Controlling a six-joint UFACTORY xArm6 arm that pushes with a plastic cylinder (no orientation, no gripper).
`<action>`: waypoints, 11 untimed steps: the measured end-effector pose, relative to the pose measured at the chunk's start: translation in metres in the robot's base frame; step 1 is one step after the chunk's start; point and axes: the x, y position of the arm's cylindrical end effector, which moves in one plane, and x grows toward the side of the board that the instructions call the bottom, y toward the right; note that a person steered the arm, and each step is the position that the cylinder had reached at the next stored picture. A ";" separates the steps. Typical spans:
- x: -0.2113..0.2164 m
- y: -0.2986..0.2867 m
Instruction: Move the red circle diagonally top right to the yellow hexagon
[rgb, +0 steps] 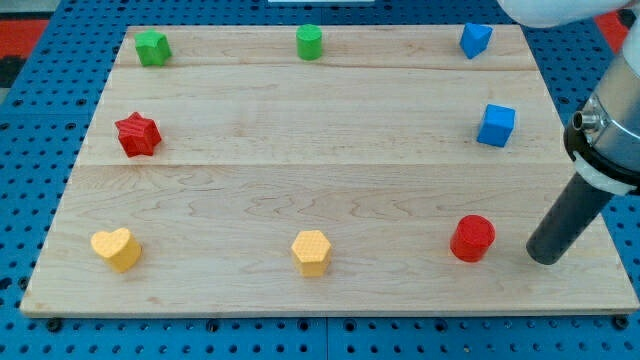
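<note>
the red circle (472, 238) sits near the board's lower right corner, with my tip (545, 257) just beside it at about 3 o'clock, apart and holding nothing. the yellow hexagon (311, 252) lies well apart at the circle's 9 o'clock, bare wood between them. a blue cube (496, 125) stands at the circle's 12 o'clock.
</note>
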 end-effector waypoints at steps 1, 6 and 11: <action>0.000 0.000; -0.032 -0.096; -0.066 -0.094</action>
